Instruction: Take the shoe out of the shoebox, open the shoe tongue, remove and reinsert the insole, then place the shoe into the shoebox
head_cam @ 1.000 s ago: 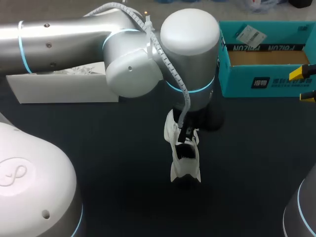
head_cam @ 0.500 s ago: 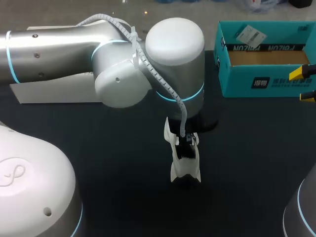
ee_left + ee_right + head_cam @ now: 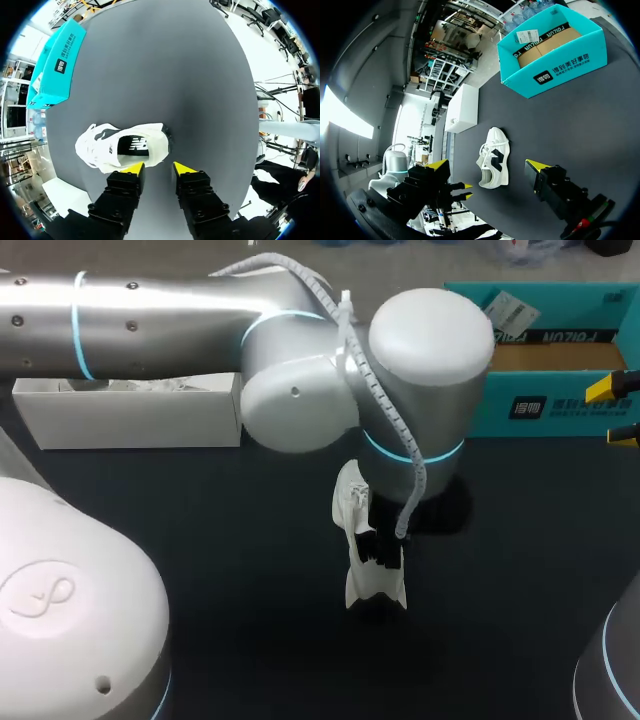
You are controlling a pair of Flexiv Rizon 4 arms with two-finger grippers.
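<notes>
Looking down from the head view, the left arm [image 3: 420,370] comes in from the upper left and hangs over the white shoe [image 3: 368,575]. The shoe stands on its sole at the frame's centre on the dark table [image 3: 200,540], well apart from the teal shoebox [image 3: 560,405] at the upper right. The arm's fingers are hidden here.

From the left wrist, the left gripper [image 3: 157,171] is spread and holds nothing. One yellow tip sits just beside the shoe's collar, and the insole [image 3: 131,146] is still inside.

From the right wrist, the right gripper [image 3: 487,166] gapes wide and empty, with the shoe well ahead of it.

Closing from here would probably catch only air. A one-sided push could tip or slide the unbraced shoe, or the fabric could slip free.
</notes>
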